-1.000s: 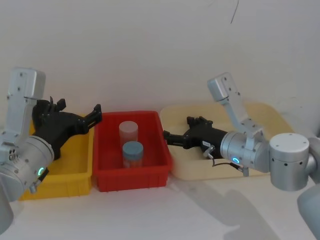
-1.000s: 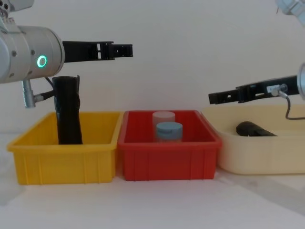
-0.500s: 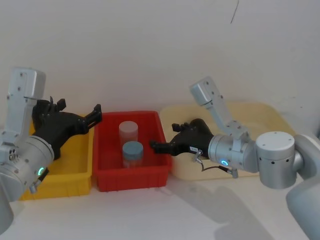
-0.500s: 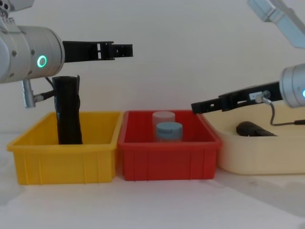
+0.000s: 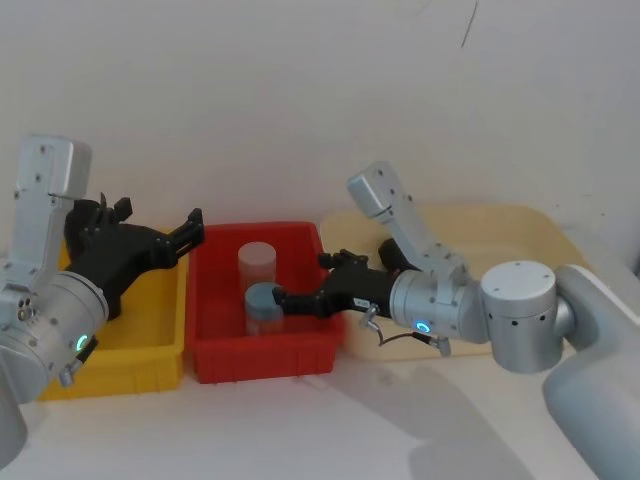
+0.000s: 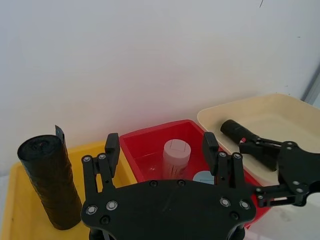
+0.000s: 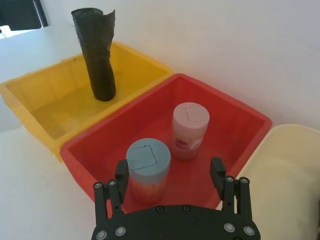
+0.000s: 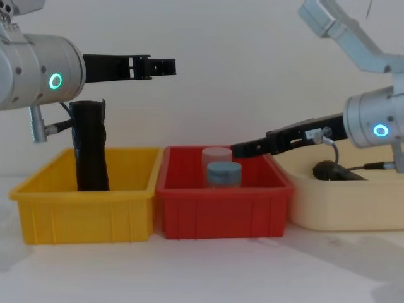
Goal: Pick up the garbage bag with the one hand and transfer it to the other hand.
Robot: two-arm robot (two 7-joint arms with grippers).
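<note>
The garbage bag (image 8: 334,170) is a glossy black roll standing upright in the yellow bin (image 8: 347,199); the left wrist view shows it as the garbage bag (image 6: 240,134). My left gripper (image 8: 167,65), on the green-ringed wrist, hangs open and empty high over the yellow bin's right side, also seen as the left gripper (image 5: 155,215) (image 6: 161,142). My right gripper (image 8: 238,150), on the blue-ringed wrist, reaches left away from the tray. It stands open and empty over the red bin, just above the jars (image 5: 300,278) (image 7: 169,167).
The red bin (image 8: 221,189) holds a blue-lidded jar (image 7: 148,167) and a pale pink-lidded jar (image 7: 190,127). In the cream tray another black thing lies on its side. A white wall lies close behind.
My right gripper has swung left, from above the cream tray and the black thing in it to above the red bin's jars. The left arm and both black things have stayed put.
</note>
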